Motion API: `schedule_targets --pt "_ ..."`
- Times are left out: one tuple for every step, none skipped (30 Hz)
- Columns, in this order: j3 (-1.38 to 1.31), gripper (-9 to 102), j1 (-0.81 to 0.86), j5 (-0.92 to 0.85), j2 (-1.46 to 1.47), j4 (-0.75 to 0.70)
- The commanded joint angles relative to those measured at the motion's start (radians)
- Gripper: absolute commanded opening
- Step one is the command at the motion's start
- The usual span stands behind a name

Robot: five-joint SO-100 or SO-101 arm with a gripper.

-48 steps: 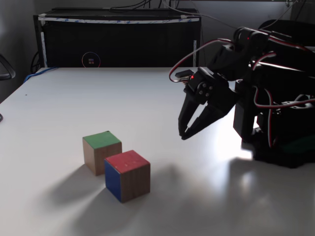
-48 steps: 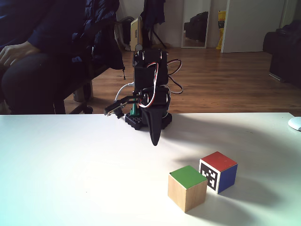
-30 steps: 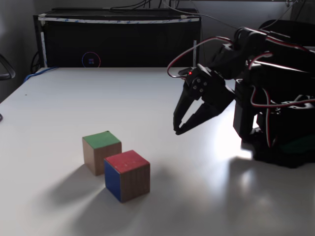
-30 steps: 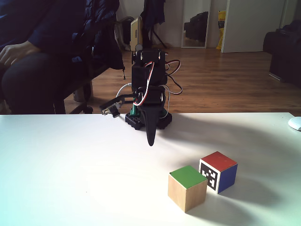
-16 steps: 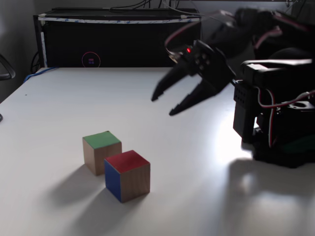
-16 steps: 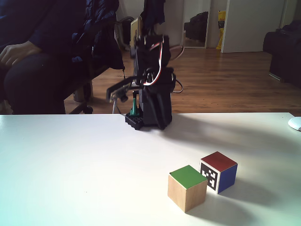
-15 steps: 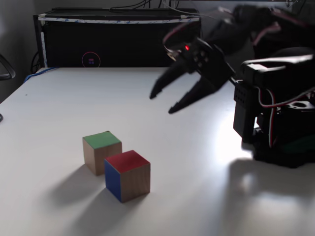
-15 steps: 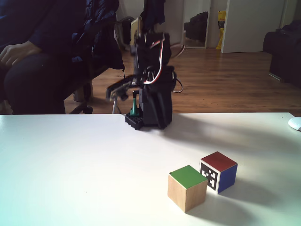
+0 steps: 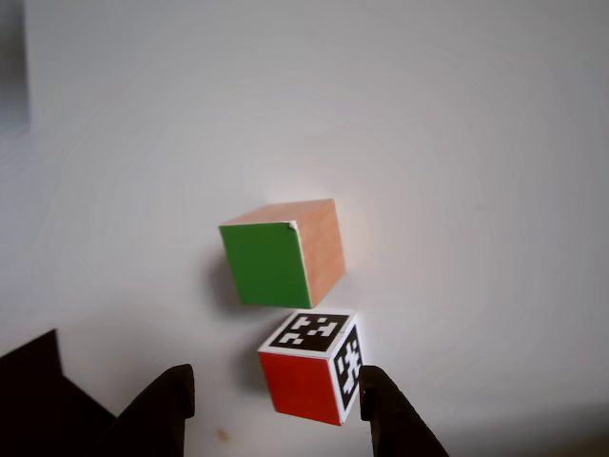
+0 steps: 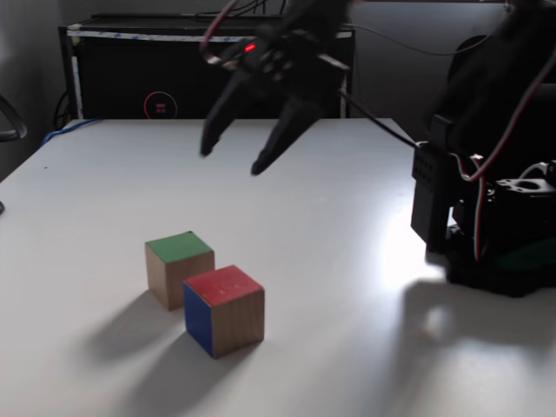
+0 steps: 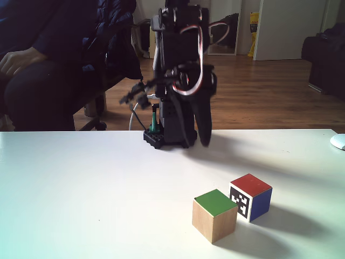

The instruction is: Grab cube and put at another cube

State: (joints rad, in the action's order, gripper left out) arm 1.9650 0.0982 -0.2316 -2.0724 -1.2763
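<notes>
Your gripper [image 10: 230,162] hangs in the air above the white table [image 10: 347,330] with its jaws spread wide and nothing between them. In a fixed view the cube [image 10: 177,268] with the green top sits on the table, nearer the camera and left of the gripper. The other cube [image 10: 224,309] with the red top stands just beside it, at its near right corner.

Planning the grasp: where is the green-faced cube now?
In a fixed view the green-faced cube sits left-centre on the table, just beside the red-faced cube.
</notes>
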Motion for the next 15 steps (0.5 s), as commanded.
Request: schedule_targets --pt "-0.115 28 -0.023 -0.038 0.110 -0.031" --pt "-0.135 29 -0.028 -0.040 0.132 -0.035" --pt "-0.155 30 -0.032 -0.046 0.149 -0.043" --pt "-0.176 31 -0.038 -0.051 0.164 -0.048" --pt "-0.201 32 -0.044 -0.054 0.179 -0.057" --pt "-0.229 34 -0.052 -0.057 0.198 -0.071" --pt "-0.256 37 -0.063 -0.063 0.218 -0.087" --pt "-0.285 37 -0.072 -0.067 0.239 -0.104" --pt "-0.318 37 -0.081 -0.069 0.265 -0.123" --pt "-0.348 37 -0.089 -0.061 0.295 -0.137" --pt "-0.374 37 -0.097 -0.058 0.322 -0.147" --pt "-0.396 37 -0.101 -0.057 0.350 -0.153" --pt "-0.416 37 -0.103 -0.055 0.377 -0.155" --pt "-0.436 38 -0.103 -0.055 0.403 -0.155" --pt "-0.459 42 -0.101 -0.057 0.434 -0.156"
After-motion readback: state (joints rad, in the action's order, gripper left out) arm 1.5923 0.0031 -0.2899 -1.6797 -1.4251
